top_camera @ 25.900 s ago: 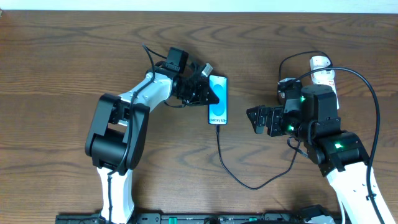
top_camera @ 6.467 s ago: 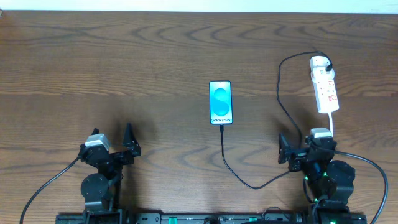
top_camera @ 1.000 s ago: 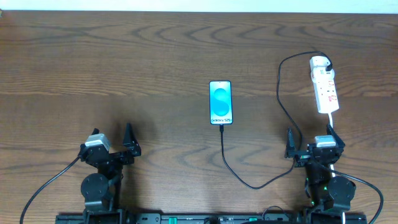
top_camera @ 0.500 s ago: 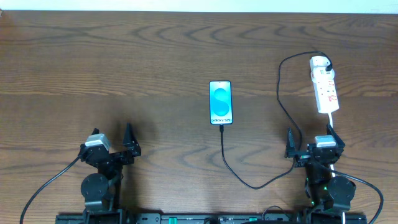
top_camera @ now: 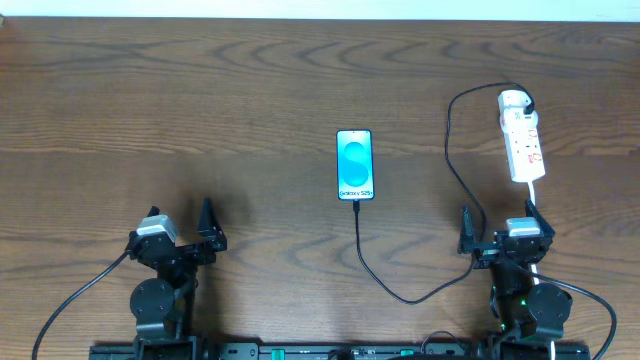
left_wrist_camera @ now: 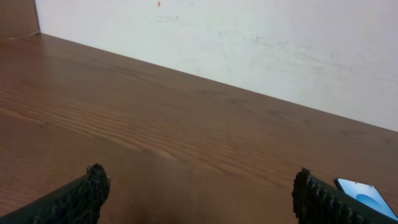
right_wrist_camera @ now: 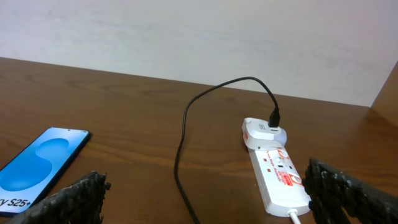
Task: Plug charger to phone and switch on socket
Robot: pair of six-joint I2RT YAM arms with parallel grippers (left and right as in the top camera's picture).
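Overhead view: the phone (top_camera: pixel 355 165) is seen at the middle of the frame, screen up, its long axis running top to bottom. The charger (top_camera: pixel 400 298) is joined to the phone's lower edge, loops down and right, then climbs to the top end of the socket (top_camera: pixel 523 140) at the upper right. The socket's long axis also runs top to bottom, and it lies directly above the right gripper (top_camera: pixel 500 235), which is parked at the lower right with its fingers spread wide and nothing between them. The left gripper (top_camera: pixel 182 232), equally spread and empty, is parked at the lower left, well apart from everything. If the switch is yet to be pressed, the right arm is judged the nearer; whether the switch is on cannot be told. The brown wooden table (top_camera: pixel 200 100) offers free room around the socket.

Left wrist view: only bare wood and a white wall (left_wrist_camera: pixel 249 37) are seen between the parted fingers (left_wrist_camera: pixel 81 196); a corner of the phone (left_wrist_camera: pixel 364 193) shows at the lower right.

Right wrist view: the socket (right_wrist_camera: pixel 277 171) is seen ahead and right of centre, just inside the right-hand finger (right_wrist_camera: pixel 339 186), its red-marked switches facing up. The charger (right_wrist_camera: pixel 184 124) arches from its far end, and the phone (right_wrist_camera: pixel 40 165) lies at the lower left.
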